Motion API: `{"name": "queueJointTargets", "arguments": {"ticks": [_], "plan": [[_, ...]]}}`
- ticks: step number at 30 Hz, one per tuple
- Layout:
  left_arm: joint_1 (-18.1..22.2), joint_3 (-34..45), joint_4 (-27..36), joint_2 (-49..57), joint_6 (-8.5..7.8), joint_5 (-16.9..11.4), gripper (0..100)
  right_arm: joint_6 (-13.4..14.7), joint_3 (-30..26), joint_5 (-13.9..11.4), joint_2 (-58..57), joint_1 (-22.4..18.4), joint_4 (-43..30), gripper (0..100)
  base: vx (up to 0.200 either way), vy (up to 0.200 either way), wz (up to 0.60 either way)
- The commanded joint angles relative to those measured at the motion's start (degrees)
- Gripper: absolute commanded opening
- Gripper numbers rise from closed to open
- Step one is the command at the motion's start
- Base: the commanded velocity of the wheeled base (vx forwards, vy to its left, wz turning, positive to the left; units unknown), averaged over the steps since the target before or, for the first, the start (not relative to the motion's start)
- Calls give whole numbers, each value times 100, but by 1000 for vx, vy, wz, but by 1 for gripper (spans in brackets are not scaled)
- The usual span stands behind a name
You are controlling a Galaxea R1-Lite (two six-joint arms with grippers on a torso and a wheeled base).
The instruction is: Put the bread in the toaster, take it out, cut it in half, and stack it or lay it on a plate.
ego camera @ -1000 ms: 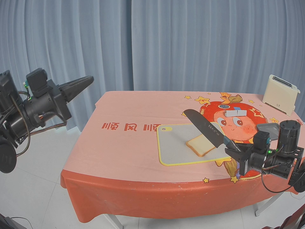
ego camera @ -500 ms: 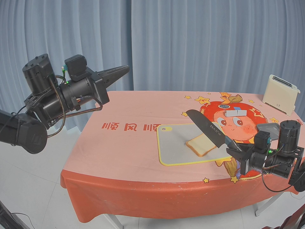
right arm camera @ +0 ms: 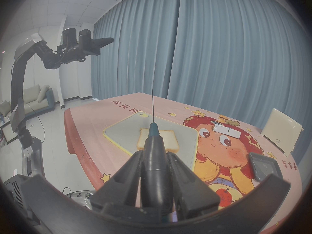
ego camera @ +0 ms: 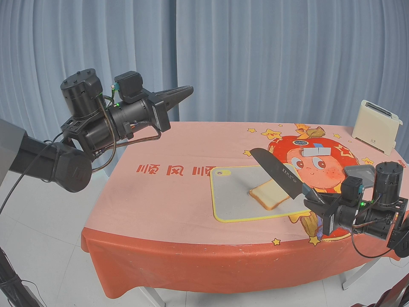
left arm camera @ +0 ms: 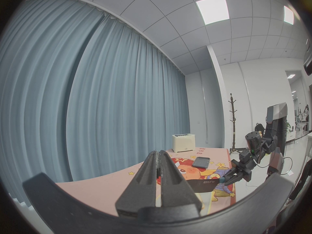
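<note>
Your right gripper (ego camera: 314, 200) is clamped on the handle of the knife (ego camera: 277, 171), blade on edge and pointing out over the bread (ego camera: 266, 195). That reads like a line-up for the halving cut. I can't tell if the edge is touching the crust or just above it.

The slice lies flat on the cutting board (ego camera: 232, 192), near the board's right side. That makes sense, since the board takes the blade instead of the table (ego camera: 170, 201).

Your left gripper (ego camera: 179, 94) is up high over the far left corner, fingers pressed together with nothing between them. My guess is it's swinging in from the left to steady the slice.

The toaster (ego camera: 376, 126) sits at the far right corner, well apart from the board. The dark square tray (ego camera: 360, 175) is just to the right of the board, probably where the halves go.

Count: one slice, one knife, one board, one toaster, one tray, two small white blocks (ego camera: 316, 151) beyond the board, and two grippers
</note>
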State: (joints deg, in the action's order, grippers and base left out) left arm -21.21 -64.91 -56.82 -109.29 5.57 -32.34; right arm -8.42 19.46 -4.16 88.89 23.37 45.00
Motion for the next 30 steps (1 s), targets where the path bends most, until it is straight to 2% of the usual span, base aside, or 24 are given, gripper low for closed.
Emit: {"name": "queueJointTargets", "arguments": {"ticks": [1,15,26,30], "plan": [[29,-390,-13,-462,5,9,0,-1,-3,3,-4,-25,0,0,0,0,0],[3,-821,13,-919,-3,0,0,7,41,29,5,-43,-35,0,0,0,0],[-586,-883,4,-1297,-3,-71,0,16,173,55,366,-61,-43,0,0,0,0],[-674,-918,4,-1490,-3,-71,0,7,146,64,506,-43,-43,0,0,0,0]]}}
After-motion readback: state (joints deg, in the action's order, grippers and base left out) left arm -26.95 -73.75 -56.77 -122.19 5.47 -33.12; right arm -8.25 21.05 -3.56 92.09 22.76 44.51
